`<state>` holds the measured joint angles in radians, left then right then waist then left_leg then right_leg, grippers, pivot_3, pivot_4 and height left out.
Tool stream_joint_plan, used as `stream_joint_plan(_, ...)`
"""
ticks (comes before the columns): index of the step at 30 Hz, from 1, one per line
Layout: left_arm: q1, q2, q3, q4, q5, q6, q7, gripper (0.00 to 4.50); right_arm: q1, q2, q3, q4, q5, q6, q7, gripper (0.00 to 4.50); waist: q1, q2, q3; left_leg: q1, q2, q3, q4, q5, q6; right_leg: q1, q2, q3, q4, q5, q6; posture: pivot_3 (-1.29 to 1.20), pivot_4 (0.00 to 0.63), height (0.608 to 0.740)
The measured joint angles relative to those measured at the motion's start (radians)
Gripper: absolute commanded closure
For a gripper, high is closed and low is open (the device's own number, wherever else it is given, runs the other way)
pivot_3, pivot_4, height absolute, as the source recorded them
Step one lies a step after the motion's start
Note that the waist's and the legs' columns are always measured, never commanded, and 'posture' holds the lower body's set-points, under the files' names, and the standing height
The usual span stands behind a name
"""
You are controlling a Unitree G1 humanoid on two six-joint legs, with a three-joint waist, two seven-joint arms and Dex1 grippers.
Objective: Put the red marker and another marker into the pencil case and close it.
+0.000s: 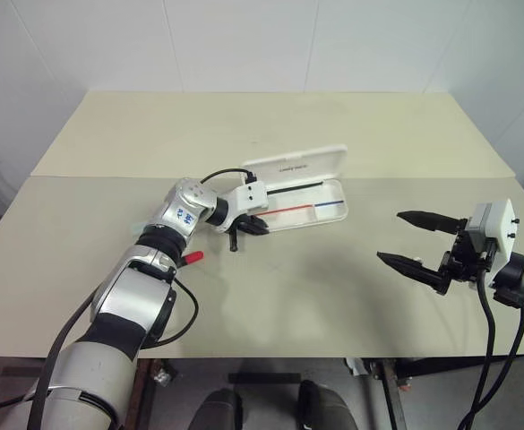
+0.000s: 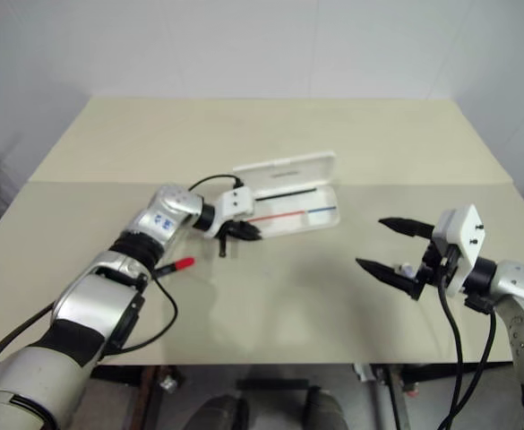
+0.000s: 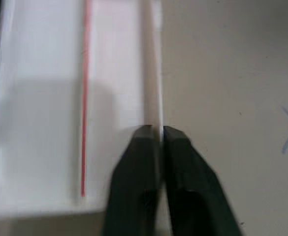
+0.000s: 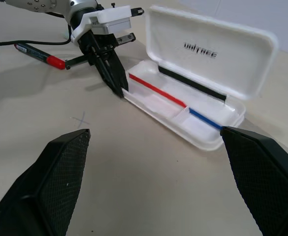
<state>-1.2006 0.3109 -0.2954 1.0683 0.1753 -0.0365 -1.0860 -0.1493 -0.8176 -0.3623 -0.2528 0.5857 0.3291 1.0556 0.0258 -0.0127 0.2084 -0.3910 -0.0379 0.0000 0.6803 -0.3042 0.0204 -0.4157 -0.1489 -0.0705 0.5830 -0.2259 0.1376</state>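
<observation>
Left gripper (image 4: 119,91) fingers pinched on near-left rim of open case (image 4: 203,93). Right gripper (image 1: 416,240) spread wide, empty, hovering well right of case. Advice: steady case, avoid tipping tray. Red marker (image 4: 38,54) lies on table left of left fingers, untouched.

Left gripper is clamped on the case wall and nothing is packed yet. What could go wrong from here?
1. The left gripper is shut on the front rim of the open pencil case; pulling could drag or tip the case.
2. The red marker lies on the table beside the left forearm, where the arm or its cable could knock it.
3. The right gripper is open, away from the case, so nothing steadies it.
</observation>
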Motion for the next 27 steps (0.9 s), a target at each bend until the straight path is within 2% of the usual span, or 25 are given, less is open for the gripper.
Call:
stream_joint_plan(8,0.016,0.015,0.002,-0.041,0.000,-0.010,-0.037,4.46,-0.040,0.000,0.006,0.000,0.019,0.000,0.015,0.00,-0.001,0.000,0.000,0.000,0.000,0.000,0.000,0.000,0.000,0.000,0.000,0.000,0.000,0.000,0.000,0.00,0.150,0.740)
stream_joint_plan(12,0.106,0.080,0.002,-0.216,-0.015,0.010,-0.129,4.46,-0.049,0.000,0.016,0.004,0.020,0.002,0.023,0.00,-0.005,0.000,0.000,0.000,0.001,0.001,0.000,-0.001,-0.001,-0.001,0.000,0.001,0.000,0.000,0.000,0.00,0.150,0.740)
stream_joint_plan(20,0.324,0.199,0.000,-0.667,-0.057,0.172,-0.240,4.46,-0.078,-0.001,0.044,0.025,0.019,0.002,0.037,0.00,0.001,0.000,0.000,0.000,0.004,0.001,0.002,-0.001,0.000,0.000,0.000,0.003,0.001,0.000,0.000,0.00,0.150,0.740)
stream_joint_plan(27,0.373,0.170,-0.038,-0.877,-0.074,0.301,-0.228,4.46,-0.088,-0.001,0.066,0.026,0.020,0.002,0.041,0.00,0.001,0.000,0.000,0.000,0.003,-0.002,0.002,-0.001,0.001,0.000,0.000,0.005,0.001,0.000,0.000,0.00,0.150,0.740)
